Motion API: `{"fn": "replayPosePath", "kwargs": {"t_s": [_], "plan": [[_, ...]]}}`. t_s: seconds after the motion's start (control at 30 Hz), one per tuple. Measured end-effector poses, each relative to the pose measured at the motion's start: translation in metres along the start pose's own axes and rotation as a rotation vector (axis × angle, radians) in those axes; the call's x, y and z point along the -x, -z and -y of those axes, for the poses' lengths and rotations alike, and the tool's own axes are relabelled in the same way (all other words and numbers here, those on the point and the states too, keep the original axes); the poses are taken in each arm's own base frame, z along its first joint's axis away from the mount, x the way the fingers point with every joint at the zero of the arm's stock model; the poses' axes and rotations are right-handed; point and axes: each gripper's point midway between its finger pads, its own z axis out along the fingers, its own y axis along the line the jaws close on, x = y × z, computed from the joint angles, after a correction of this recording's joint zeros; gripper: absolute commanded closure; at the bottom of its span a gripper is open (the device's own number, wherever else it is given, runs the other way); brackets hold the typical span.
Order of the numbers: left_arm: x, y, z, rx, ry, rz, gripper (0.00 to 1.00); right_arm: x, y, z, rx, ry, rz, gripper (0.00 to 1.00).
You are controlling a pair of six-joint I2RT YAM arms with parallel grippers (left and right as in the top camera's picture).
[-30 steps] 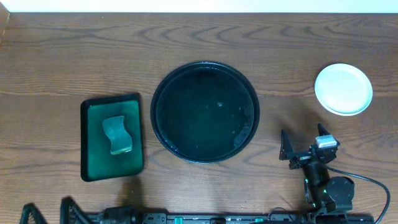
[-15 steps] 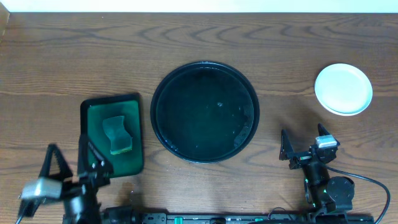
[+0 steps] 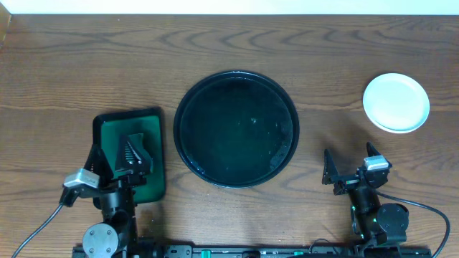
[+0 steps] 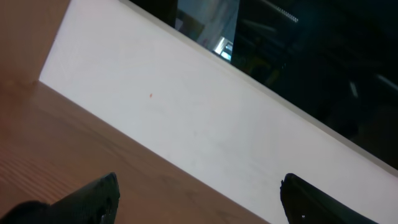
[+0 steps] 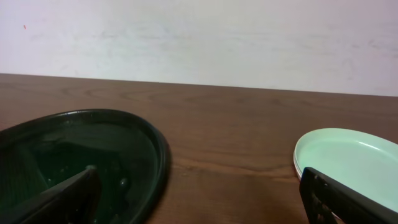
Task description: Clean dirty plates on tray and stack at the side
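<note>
Left hand point(image 3: 113, 152) covers part of the green tray point(image 3: 118, 123); frame edge crops plates point(image 5: 351, 160).

You have the tray point(image 3: 176, 129) lying flat at the middle of the desk: large, round, black, with a raised rim and a glossy floor. The plates point(image 3: 396, 102) sit stacked near the desk's right edge, well apart from it, top face plain pale mint-white.

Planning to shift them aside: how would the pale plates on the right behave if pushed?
The plates look rigid, shallow and low, so they would likely slide rather than tip. Their glossy surface suggests the top one could slip on the one beneath.
</note>
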Motion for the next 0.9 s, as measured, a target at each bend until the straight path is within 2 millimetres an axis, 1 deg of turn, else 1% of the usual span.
{"fn": "replayPosePath", "kwargs": {"t_s": [0.1,0.17,0.33,0.43,0.63,0.8,0.87,0.9], "plan": [[0.002,-0.001,-0.004,0.016,0.008,0.026,0.17,0.000,0.000,0.000,0.000,0.000,0.000,0.01],[-0.003,-0.003,-0.010,0.033,0.013,0.036,0.17,0.000,0.000,0.000,0.000,0.000,0.000,0.01],[-0.035,-0.007,-0.034,0.086,0.014,0.000,0.17,0.000,0.000,0.000,0.000,0.000,0.000,0.01],[-0.048,-0.008,-0.043,0.105,0.029,-0.024,0.17,0.000,0.000,0.000,0.000,0.000,0.000,0.01],[-0.059,-0.008,-0.050,0.111,0.052,-0.026,0.17,0.000,0.000,0.000,0.000,0.000,0.000,0.01],[-0.060,-0.008,-0.050,0.111,0.054,-0.026,0.17,0.000,0.000,0.000,0.000,0.000,0.000,0.01],[-0.065,-0.008,-0.053,0.124,0.049,-0.045,0.17,0.000,0.000,0.000,0.000,0.000,0.000,0.01],[-0.070,-0.007,-0.057,0.138,0.043,-0.068,0.17,0.000,0.000,0.000,0.000,0.000,0.000,0.01]]}}
